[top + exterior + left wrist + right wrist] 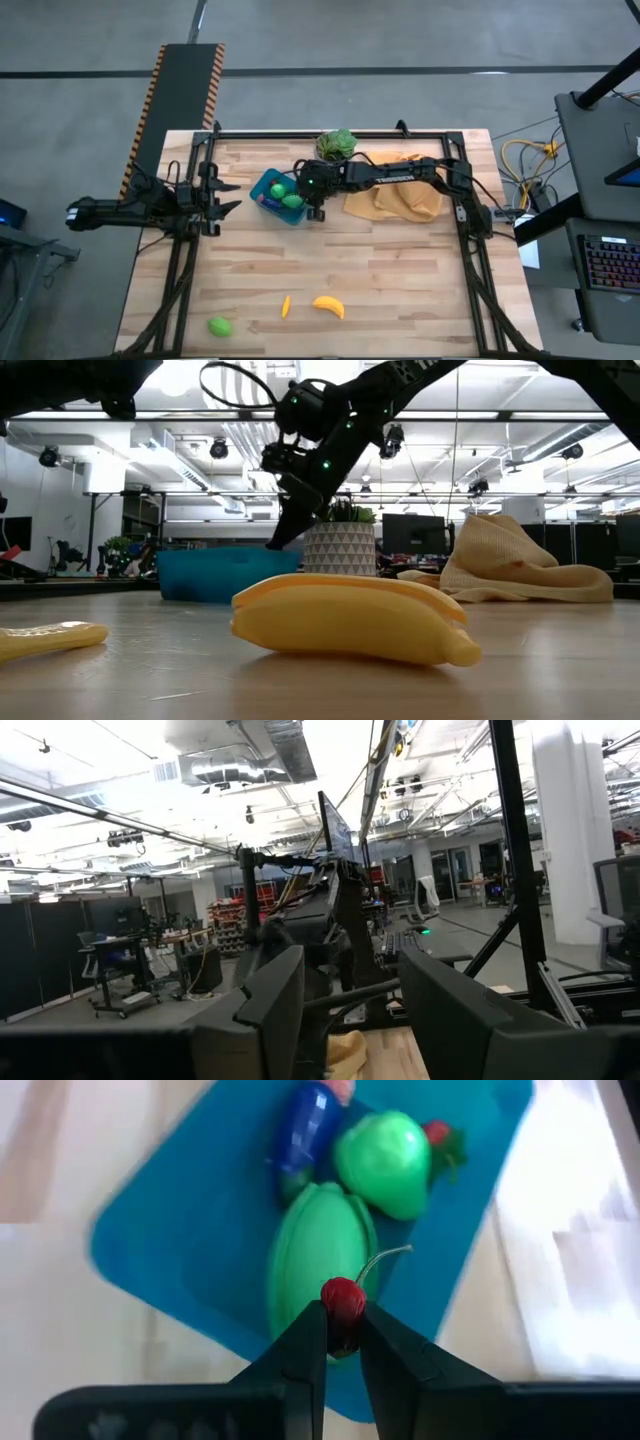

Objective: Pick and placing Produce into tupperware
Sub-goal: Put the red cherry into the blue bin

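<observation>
The blue-teal tupperware (pixel 268 186) (pixel 190 1230) (pixel 222 573) sits mid-table. In it lie a green oval piece (pixel 318 1260), a round green piece (pixel 388 1162), a blue-purple piece (pixel 305 1125) and a small red piece (pixel 437 1133). My right gripper (pixel 316 208) (pixel 343 1320) hangs over the container's edge, shut on a tiny red cherry (pixel 343 1296). Near the table's front lie a yellow banana (pixel 329 306) (pixel 350 615), a small orange-yellow piece (pixel 286 306) (pixel 48 639) and a green piece (pixel 219 326). My left gripper (pixel 222 196) (pixel 350 1020) waits open at the left edge. My right gripper pinches the cherry's red ball (pixel 343 1292) between its two fingertips (pixel 305 1342), coming from above and pointing down. The cherry is lifted clear over the tupperware, above the green oval piece. Its thin stem (pixel 385 1256) curls out past the fingers.
A leafy plant in a white patterned pot (pixel 337 145) (pixel 338 548) stands just behind the tupperware. An orange-yellow cloth (pixel 395 196) (pixel 520 568) lies crumpled under the right arm. Black frame rails (pixel 330 133) run along the table's far and side edges.
</observation>
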Controlling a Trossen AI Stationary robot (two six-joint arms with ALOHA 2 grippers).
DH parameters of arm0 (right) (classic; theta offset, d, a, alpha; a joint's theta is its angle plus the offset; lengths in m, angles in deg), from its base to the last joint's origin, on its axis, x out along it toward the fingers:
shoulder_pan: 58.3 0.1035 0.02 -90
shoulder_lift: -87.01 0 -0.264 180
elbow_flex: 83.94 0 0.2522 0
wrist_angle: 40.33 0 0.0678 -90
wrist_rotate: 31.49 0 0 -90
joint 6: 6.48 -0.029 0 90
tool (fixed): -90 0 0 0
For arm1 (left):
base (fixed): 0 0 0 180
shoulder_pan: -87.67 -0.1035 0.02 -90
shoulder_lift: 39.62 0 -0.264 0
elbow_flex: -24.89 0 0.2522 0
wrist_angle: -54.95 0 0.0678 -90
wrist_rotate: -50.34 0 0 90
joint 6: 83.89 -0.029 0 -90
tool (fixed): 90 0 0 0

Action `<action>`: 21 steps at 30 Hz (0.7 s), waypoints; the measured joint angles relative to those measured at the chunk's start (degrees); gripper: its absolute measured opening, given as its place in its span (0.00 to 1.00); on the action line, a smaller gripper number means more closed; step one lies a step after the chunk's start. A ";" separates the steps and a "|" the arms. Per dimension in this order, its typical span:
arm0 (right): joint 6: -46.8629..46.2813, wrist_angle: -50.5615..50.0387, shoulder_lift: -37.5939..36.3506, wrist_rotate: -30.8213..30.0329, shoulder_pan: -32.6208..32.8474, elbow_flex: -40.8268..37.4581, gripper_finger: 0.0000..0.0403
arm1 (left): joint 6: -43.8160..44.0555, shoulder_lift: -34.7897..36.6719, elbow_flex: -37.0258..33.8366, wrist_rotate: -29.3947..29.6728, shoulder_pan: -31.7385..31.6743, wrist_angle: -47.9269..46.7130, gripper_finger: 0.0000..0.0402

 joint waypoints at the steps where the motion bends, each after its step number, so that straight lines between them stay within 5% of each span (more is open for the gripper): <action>1: 0.06 0.02 0.02 0.00 -0.28 0.00 0.12 | 0.01 0.00 0.00 0.00 0.01 0.00 0.38; 21: 0.56 -0.55 0.02 0.11 -0.80 0.00 0.12 | 0.02 0.00 0.00 -0.02 0.02 0.00 0.38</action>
